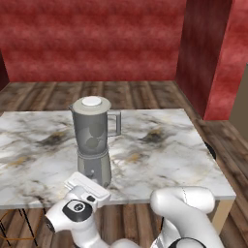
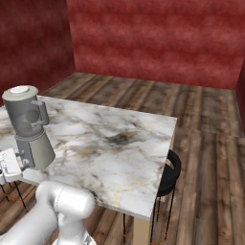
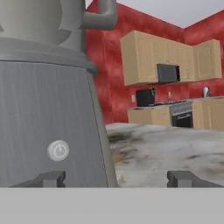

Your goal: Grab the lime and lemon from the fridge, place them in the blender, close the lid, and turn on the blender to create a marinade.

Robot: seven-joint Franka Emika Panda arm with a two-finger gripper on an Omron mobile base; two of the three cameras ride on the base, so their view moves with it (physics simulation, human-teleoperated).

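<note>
The blender [image 1: 92, 140] stands on the marble table [image 1: 160, 150], lid [image 1: 91, 101] on. The gripper [image 3: 116, 178], jaws apart and empty, faces its base. The round knob [image 3: 58, 151] sits at eight o'clock; shift left before pressing.

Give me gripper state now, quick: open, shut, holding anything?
Gripper: open and holding nothing. Its fingertips stand wide apart, right in front of the blender base, close to the power knob.
</note>
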